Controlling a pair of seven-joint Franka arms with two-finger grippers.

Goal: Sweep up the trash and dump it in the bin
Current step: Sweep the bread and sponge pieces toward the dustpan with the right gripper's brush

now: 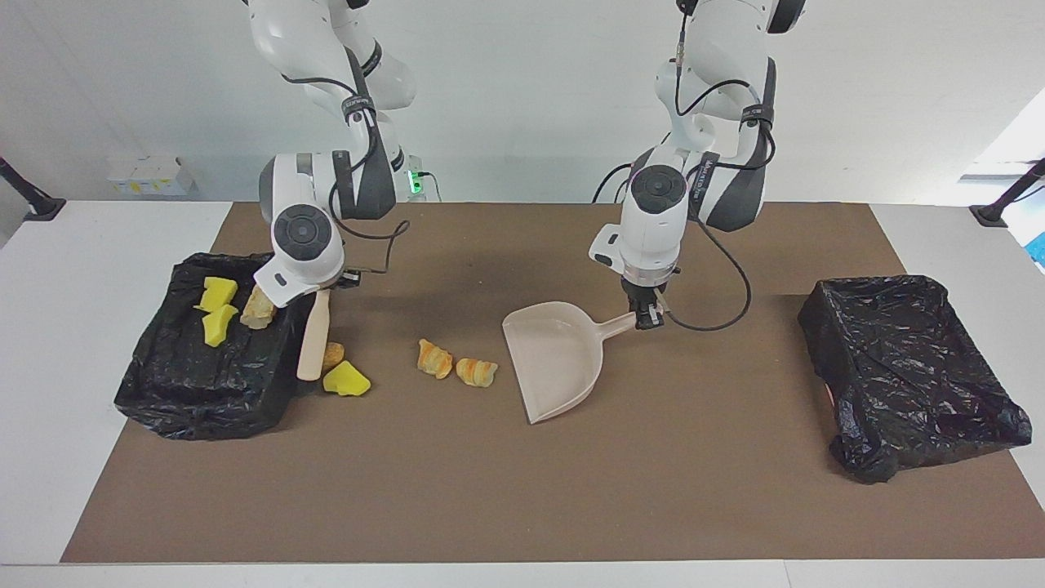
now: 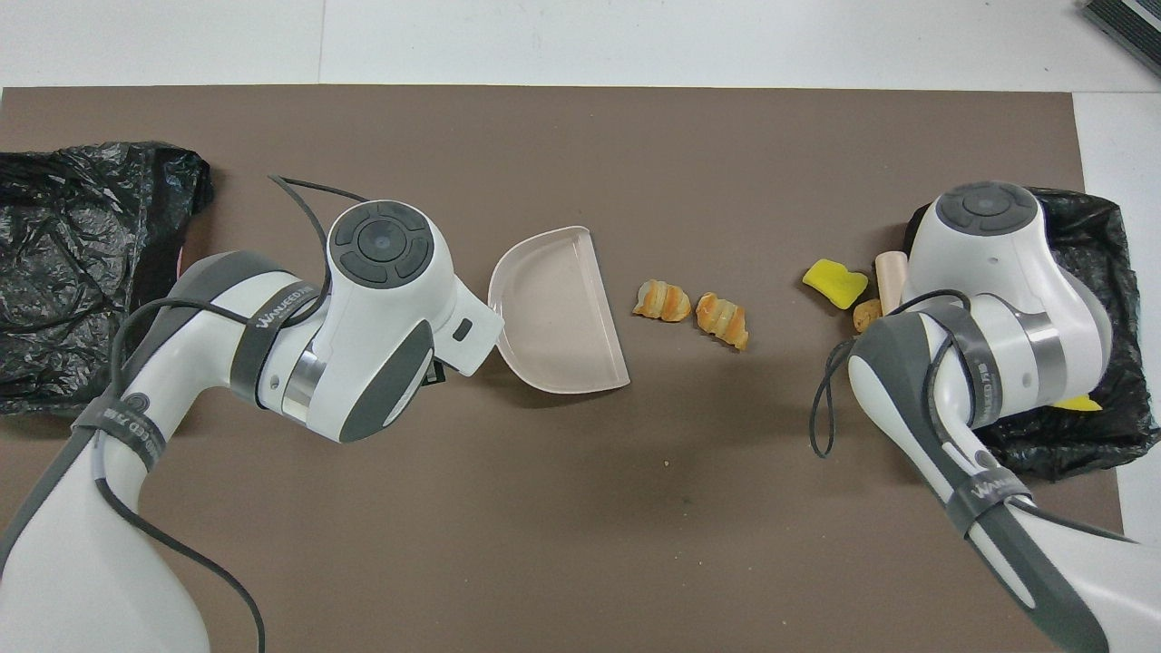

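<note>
Now, right gripper clamped on brush beside bin, yellow scrap at its eleven o'clock, left gripper gripping dustpan, two bread lumps between.

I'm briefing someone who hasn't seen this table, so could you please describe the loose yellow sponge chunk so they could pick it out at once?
Start at the black-lined bin at the right arm's end of the table. On the brown mat beside it lies the yellow sponge chunk, next to the brush in the right gripper. It is the only yellow scrap outside that bin; its neighbours are tan-orange.
</note>
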